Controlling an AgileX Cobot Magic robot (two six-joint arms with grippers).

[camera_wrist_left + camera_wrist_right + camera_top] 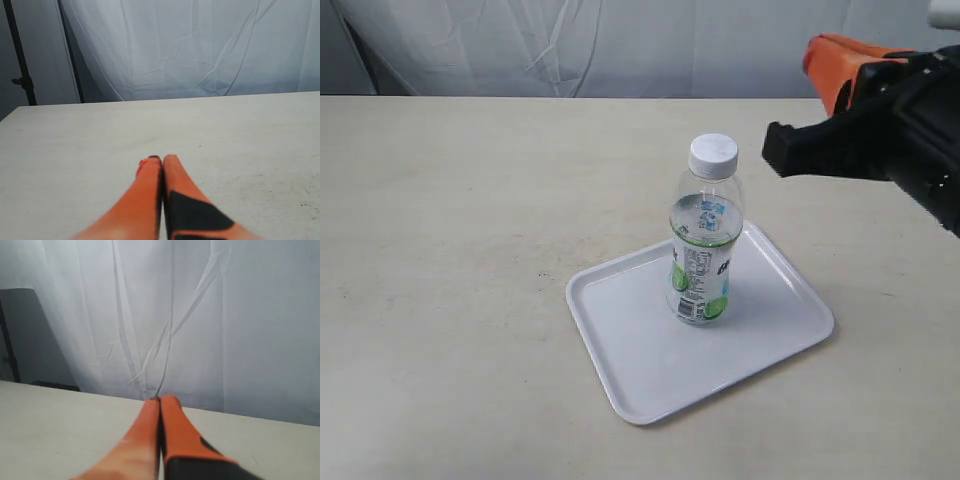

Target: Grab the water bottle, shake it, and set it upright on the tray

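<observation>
The right claw [160, 401], clenched on nothing, hangs raised above and beside the water bottle [704, 240], which stands upright on the tray [640, 365], so I judge only withdrawal is left: pull up and away, never sweeping across the cap [713, 155], while the left claw [161, 159], also clenched empty, sits over the table [440, 250].

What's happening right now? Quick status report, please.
Left gripper shut, empty. Right gripper shut, empty. Small clear plastic water bottle with white cap upright on flat white rectangular plastic tray. Nothing touching it.
</observation>
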